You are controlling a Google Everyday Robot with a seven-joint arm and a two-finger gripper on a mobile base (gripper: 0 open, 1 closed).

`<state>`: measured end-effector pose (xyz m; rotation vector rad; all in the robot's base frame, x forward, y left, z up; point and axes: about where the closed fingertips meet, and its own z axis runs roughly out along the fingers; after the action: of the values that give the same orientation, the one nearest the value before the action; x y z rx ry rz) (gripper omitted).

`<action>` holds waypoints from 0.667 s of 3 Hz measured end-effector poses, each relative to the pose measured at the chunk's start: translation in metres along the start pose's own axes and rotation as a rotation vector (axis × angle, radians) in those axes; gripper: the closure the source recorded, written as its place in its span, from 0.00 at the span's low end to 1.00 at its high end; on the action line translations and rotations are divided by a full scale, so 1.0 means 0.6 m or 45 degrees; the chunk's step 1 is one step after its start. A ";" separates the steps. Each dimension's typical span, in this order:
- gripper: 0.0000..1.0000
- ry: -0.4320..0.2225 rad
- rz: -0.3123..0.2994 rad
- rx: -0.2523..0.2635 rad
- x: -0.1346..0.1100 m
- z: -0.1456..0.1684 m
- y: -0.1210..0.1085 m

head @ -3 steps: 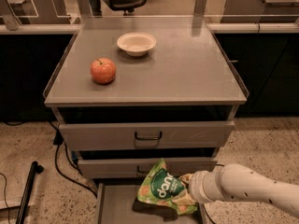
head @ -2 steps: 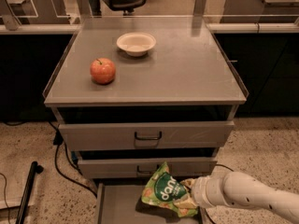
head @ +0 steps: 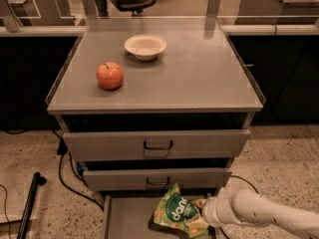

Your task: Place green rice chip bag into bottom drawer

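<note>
Two earlier looks against now: the bag (head: 177, 213) sits lower each time, and the arm (head: 264, 215) drops with it. It's a small step down, no sideways drift worth noting.

Where things are:
- The bag is inside the bottom drawer (head: 124, 218) outline, right of centre, tilted, logo up and readable.
- The bag's top corner is just under the middle drawer (head: 157, 179) front.
- The gripper (head: 202, 215) is at the bag's right edge, low over the drawer's right side, with the arm reaching in from the right.
- Gripper state: shut, holding the bag.
- Bag on the floor or just above it: can't tell. There's a dark shadow under its left end, so I'd guess close.

What that means for you: the carry looks finished and this is the lowering phase, nearly done. What's left, as I read it, is touchdown, release and retreat.

Watch points:
- The bag sits toward the drawer's right half. Confirm its lower right corner is inside the rim before you let go; that corner runs out of view.
- It's crinkly and light, so it may cling or shift on release.
- The middle drawer front overhangs. I'd back out the way the arm lies, not straight up.

The apple (head: 109, 75) and bowl (head: 145, 46) on top haven't moved and are well apart from the work.
</note>
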<state>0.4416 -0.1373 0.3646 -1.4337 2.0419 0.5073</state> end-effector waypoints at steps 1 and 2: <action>1.00 0.061 0.022 -0.063 0.054 0.067 -0.002; 1.00 0.053 0.017 -0.074 0.049 0.080 0.005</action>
<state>0.4432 -0.1281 0.3089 -1.4771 2.0861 0.5508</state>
